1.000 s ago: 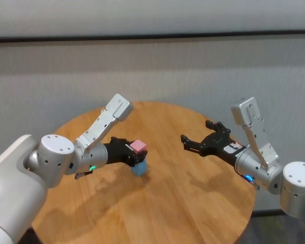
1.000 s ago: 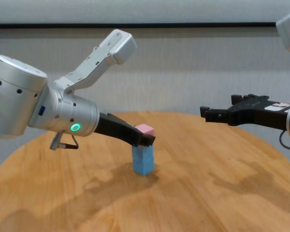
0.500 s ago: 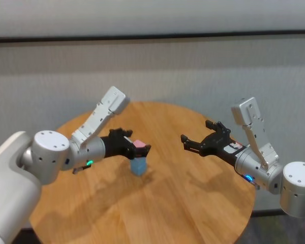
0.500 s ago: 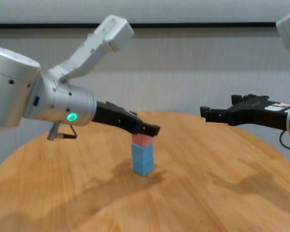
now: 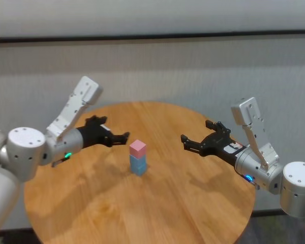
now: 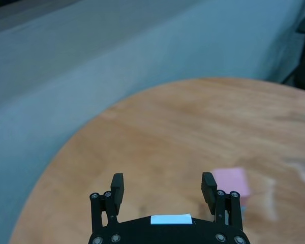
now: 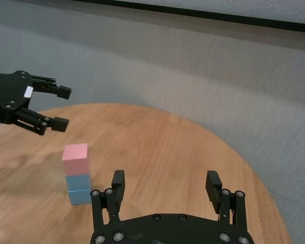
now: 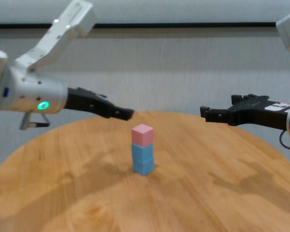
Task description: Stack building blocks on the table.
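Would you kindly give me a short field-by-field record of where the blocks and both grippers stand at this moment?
stack: pink block on top of two blue blocks, one upright column
support: table, stack near its middle
left gripper: open, empty, clear of the stack on its left side
right gripper: open, empty, held above the table to the stack's right
contact: neither gripper touches the blocks

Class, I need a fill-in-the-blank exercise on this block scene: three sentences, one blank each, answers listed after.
1. The top block of the stack is coloured ____.
2. Beneath the pink block sit ____ light blue blocks.
3. The left claw and right claw both stand ____, touching no block on the table.

Missing words: pink; two; open
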`<action>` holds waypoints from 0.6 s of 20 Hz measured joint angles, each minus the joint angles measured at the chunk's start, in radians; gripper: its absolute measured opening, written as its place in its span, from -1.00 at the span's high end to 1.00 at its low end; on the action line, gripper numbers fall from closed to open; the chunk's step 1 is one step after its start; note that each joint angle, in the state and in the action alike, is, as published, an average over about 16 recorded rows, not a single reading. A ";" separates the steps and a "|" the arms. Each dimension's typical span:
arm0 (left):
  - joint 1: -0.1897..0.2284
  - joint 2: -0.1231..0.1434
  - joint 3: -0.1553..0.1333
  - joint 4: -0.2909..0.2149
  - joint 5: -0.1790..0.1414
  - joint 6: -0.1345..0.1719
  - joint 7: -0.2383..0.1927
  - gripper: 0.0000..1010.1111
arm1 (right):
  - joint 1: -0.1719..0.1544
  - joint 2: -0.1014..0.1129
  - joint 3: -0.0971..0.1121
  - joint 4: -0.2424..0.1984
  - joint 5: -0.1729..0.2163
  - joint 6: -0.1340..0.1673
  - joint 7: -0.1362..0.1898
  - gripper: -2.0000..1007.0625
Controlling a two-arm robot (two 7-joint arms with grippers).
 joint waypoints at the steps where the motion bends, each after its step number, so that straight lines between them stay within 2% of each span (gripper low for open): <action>1: 0.001 0.006 -0.006 0.004 0.000 -0.005 0.005 -0.96 | 0.000 0.000 0.000 0.000 0.000 0.000 0.000 -0.99; 6: 0.007 0.028 -0.029 0.025 0.001 -0.026 0.024 -0.99 | 0.000 0.000 0.000 0.000 0.000 0.000 0.000 -0.99; 12: 0.014 0.043 -0.042 0.035 0.005 -0.039 0.035 -0.99 | 0.000 0.000 0.000 0.000 0.000 0.000 0.000 -0.99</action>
